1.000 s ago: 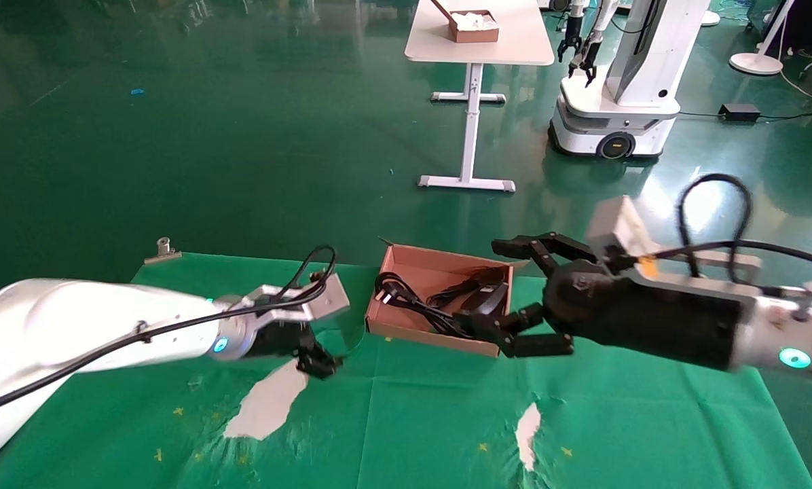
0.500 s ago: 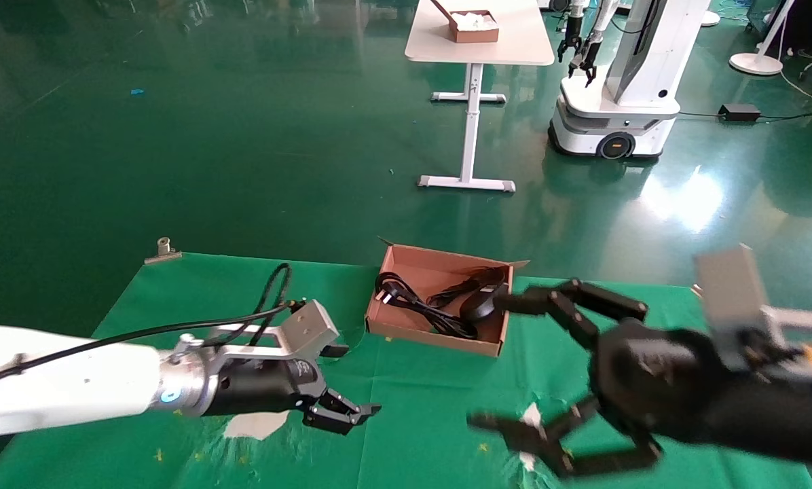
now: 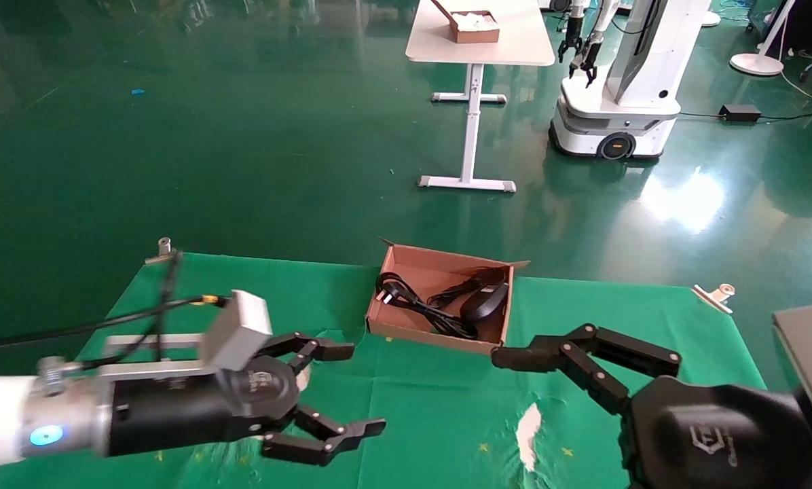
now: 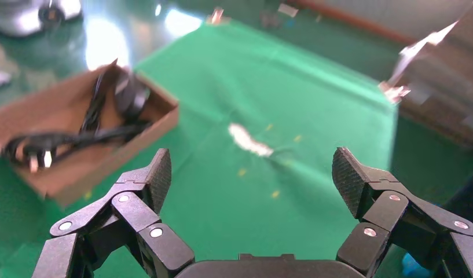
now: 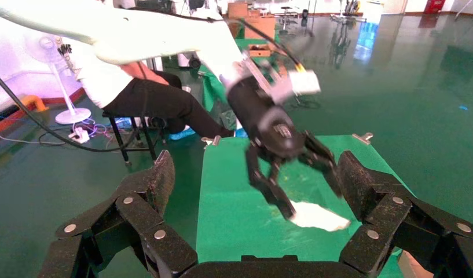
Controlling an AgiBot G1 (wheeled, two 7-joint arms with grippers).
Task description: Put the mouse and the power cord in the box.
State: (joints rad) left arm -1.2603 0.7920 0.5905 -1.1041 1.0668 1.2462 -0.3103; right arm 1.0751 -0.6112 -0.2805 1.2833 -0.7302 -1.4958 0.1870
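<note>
The brown cardboard box (image 3: 433, 336) stands at the far middle of the green cloth. Inside it lie the black mouse (image 3: 485, 301) on the right and the looped power cord (image 3: 413, 305) on the left. The left wrist view shows the same box (image 4: 106, 168) with the mouse (image 4: 129, 95) and the cord (image 4: 77, 136) in it. My left gripper (image 3: 360, 388) hovers open and empty near the front left, well short of the box. My right gripper (image 5: 254, 174) is open and empty at the front right, with one of its fingers (image 3: 582, 353) reaching toward the box's near right corner.
White torn patches (image 3: 528, 426) show in the green cloth. Metal clips (image 3: 163, 248) (image 3: 715, 295) hold its far corners. Beyond the table are a white table (image 3: 477, 47) and another robot (image 3: 616, 88). A seated person (image 5: 158, 98) shows in the right wrist view.
Both arms have risen. The left gripper has stayed wide open. The right gripper stays open, and the mouse and cord lie still in the box.
</note>
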